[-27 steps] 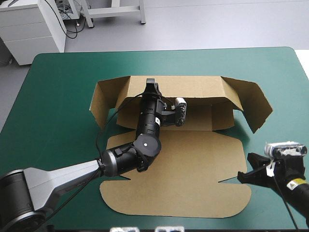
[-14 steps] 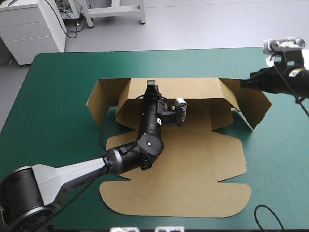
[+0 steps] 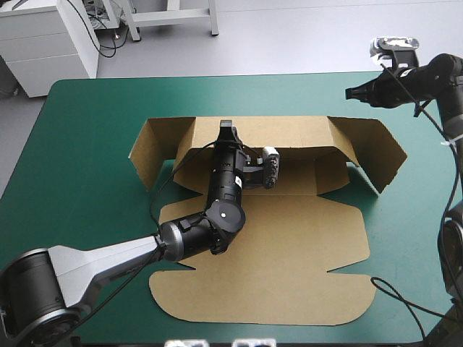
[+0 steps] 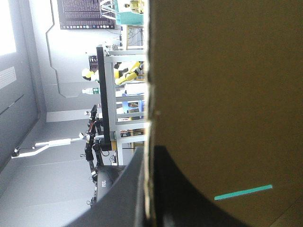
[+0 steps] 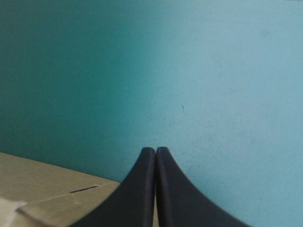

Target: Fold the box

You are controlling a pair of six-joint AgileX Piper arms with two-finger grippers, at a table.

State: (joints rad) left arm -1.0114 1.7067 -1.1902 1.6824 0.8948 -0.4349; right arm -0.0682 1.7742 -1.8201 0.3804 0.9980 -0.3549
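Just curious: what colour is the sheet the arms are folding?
Brown; the box shows best in the high view.

Left wrist view: box (image 4: 227,94) outline cut off by edges; left claw (image 4: 147,158) tips dark, indistinct. Right wrist view: only box corner visible, beside right claw (image 5: 155,153).

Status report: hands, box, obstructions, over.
Left hand shut on the box, rear wall. Right hand shut, empty, raised far right. Front panel flat. Nothing in the way.

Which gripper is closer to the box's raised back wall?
Left. The left gripper is shut on the box, on the top edge of its back wall; the right gripper, shut, is beyond the right flap, near the far right corner of the table.
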